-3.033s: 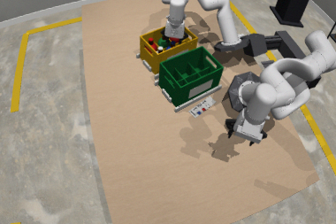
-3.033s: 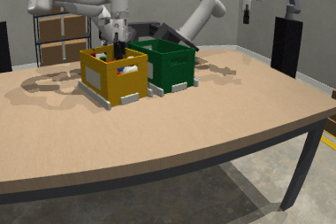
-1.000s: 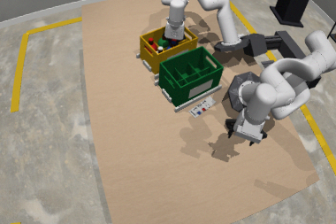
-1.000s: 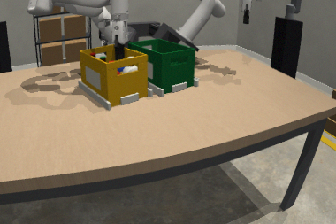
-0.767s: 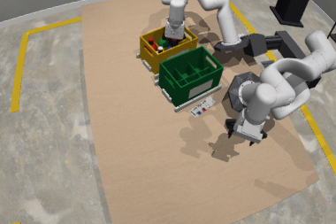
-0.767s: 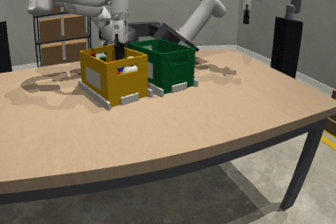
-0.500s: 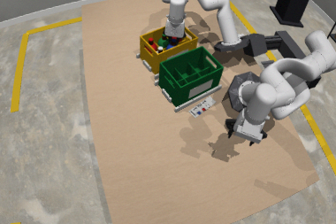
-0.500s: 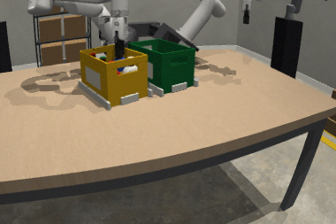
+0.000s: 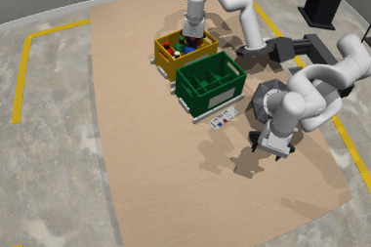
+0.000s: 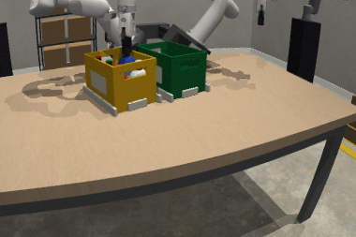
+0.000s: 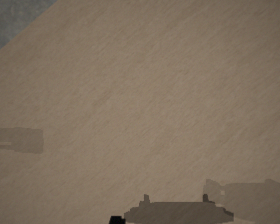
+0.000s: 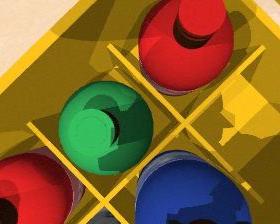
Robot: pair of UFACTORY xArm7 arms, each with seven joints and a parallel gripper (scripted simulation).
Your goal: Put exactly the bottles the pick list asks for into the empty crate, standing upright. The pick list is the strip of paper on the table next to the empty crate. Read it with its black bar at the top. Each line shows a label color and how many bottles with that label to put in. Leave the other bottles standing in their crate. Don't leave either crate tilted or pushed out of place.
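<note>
One blue bottle (image 9: 190, 51) (image 10: 126, 60) (image 12: 191, 192), neck clenched by right gripper (image 9: 192, 41) (image 10: 126, 50), apparently for lifting; left gripper (image 9: 267, 153) (image 10: 260, 22) (image 11: 117, 220), open, well apart.

Wooden table (image 9: 146, 163) (image 10: 197, 133) (image 11: 141, 100): yellow crate (image 9: 166, 65) (image 10: 136, 90), green crate (image 9: 187, 96) (image 10: 185, 78), paper strip (image 9: 223, 118).

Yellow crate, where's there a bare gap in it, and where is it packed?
The yellow crate shows one bare cell, bordered by a red bottle, the blue bottle and the crate wall. It's crowded around the green bottle and under the right pincer.
</note>
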